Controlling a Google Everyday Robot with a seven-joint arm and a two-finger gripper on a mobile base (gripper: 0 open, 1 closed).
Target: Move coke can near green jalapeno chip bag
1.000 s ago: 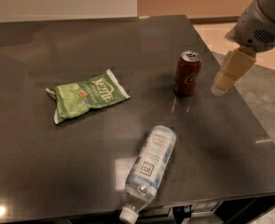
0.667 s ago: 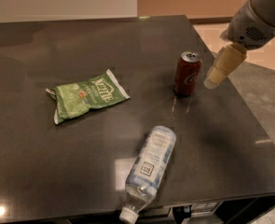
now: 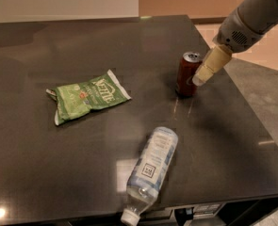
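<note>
The red coke can stands upright on the right side of the dark table. The green jalapeno chip bag lies flat to its left, well apart from it. My gripper comes down from the upper right on its grey arm, its cream fingertips right at the can's right side.
A clear plastic water bottle lies on its side near the table's front edge, cap toward that edge. The table's right edge runs close behind the can, with a grey floor beyond.
The gripper has moved left and a little down, from beside the can's right to right against it. The can, bag and bottle have not moved.
</note>
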